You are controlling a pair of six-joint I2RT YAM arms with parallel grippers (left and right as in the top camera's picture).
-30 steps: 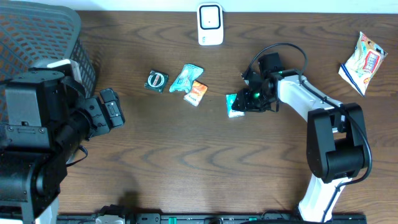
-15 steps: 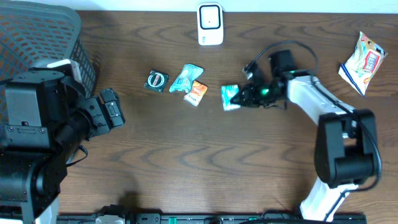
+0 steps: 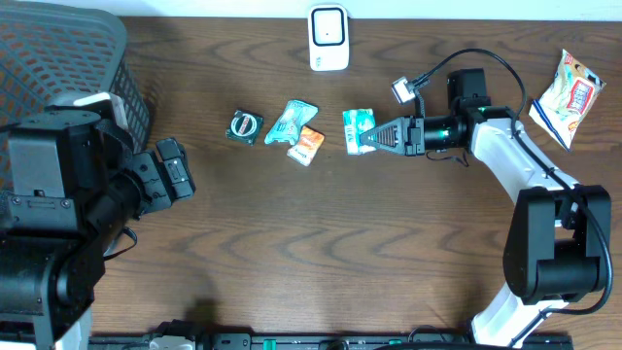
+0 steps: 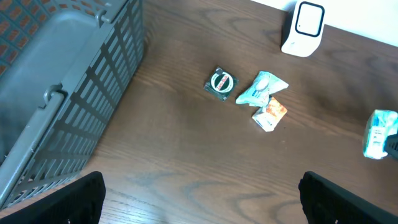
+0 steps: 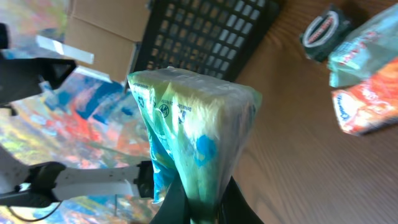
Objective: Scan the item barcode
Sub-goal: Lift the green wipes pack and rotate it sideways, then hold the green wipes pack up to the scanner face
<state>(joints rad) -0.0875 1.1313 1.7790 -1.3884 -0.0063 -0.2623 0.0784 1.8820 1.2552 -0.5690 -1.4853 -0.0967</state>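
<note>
Overhead: right gripper [image 3: 377,138] clenched on packet [image 3: 358,129], held aloft short of scanner [image 3: 328,37].
Hold: pinched by one edge, likely to leave printed faces clear for scanning.
Left gripper [image 3: 178,173]: released, idle beside basket [image 3: 58,49].

Item 1: green-and-white packet [image 3: 359,130], a soft sealed pouch with a glossy, crinkled film. It is lifted off the wood and pinched at one end between the closed fingers of the right gripper [image 3: 374,139], its long axis running roughly front to back. The printing is blurred, possibly recycling marks; no barcode can be made out.

Item 2: barcode scanner [image 3: 328,39], a white rounded housing with a dark window, standing upright well behind the packet.
</note>
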